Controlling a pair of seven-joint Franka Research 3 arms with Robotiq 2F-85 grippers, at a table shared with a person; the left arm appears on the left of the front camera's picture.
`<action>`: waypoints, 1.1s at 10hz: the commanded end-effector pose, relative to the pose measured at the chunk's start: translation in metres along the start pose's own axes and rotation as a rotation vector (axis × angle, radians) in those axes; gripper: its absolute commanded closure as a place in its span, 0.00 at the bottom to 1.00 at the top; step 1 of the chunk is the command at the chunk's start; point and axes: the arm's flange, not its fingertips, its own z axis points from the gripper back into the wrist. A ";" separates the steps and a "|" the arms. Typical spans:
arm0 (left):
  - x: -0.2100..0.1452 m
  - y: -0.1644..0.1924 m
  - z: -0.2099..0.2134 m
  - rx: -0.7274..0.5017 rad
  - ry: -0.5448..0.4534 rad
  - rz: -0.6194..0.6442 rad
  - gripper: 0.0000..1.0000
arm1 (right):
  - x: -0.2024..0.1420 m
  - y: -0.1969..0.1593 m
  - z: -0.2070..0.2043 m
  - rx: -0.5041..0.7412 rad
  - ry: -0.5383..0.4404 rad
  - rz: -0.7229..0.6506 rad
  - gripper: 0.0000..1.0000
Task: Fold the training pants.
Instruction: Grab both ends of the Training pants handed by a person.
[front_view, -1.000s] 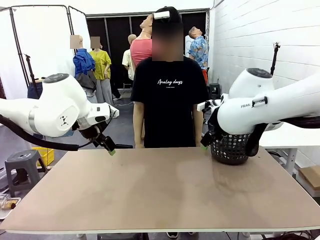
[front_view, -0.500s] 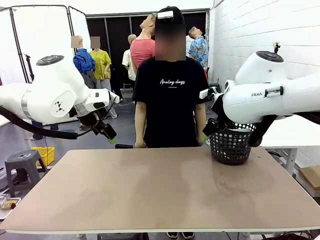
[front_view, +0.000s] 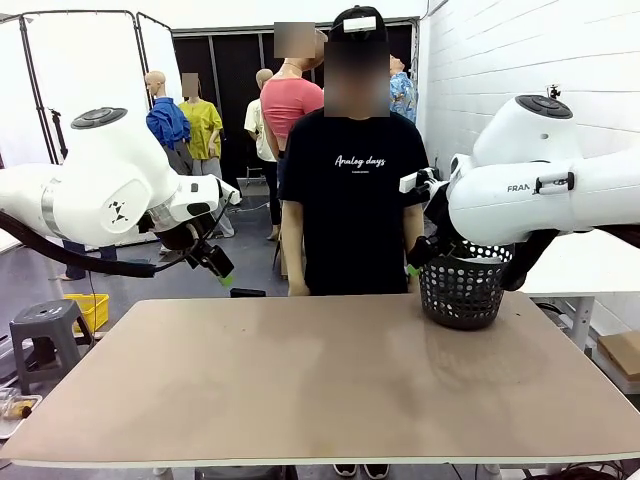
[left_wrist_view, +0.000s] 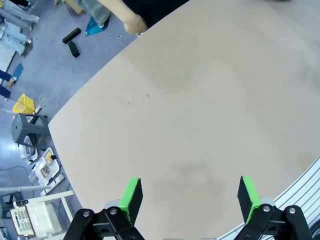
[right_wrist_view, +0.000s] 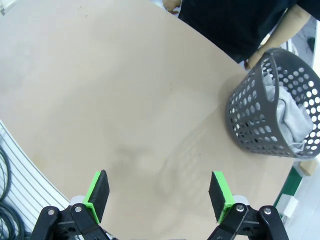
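Note:
The training pants (right_wrist_view: 291, 111) are a bundle of light grey fabric lying inside the black mesh basket (right_wrist_view: 270, 107), which stands at the table's far right (front_view: 460, 290). My left gripper (front_view: 222, 272) hangs open above the table's far left corner, and the left wrist view shows its green pads (left_wrist_view: 132, 196) wide apart over bare tabletop. My right gripper (front_view: 418, 258) is open too, raised just left of the basket, with nothing between its fingers (right_wrist_view: 220, 192).
A person in a black T-shirt (front_view: 355, 200) stands at the far edge, one hand (right_wrist_view: 250, 62) near the basket's rim. The brown tabletop (front_view: 320, 380) is bare apart from the basket. A grey stool (front_view: 45, 335) stands left of the table.
Both arms have lifted their grippers a little higher above the table. The person has shifted slightly to the right. Both grippers stayed open.

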 end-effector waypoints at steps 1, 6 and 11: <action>0.000 0.001 0.000 -0.001 0.000 0.002 0.00 | 0.000 -0.001 0.000 0.000 -0.001 -0.001 0.00; 0.000 0.001 0.000 -0.001 0.000 0.002 0.00 | 0.000 -0.001 0.000 0.000 -0.001 -0.001 0.00; 0.000 0.001 0.000 -0.001 0.000 0.002 0.00 | 0.000 -0.001 0.000 0.000 -0.001 -0.001 0.00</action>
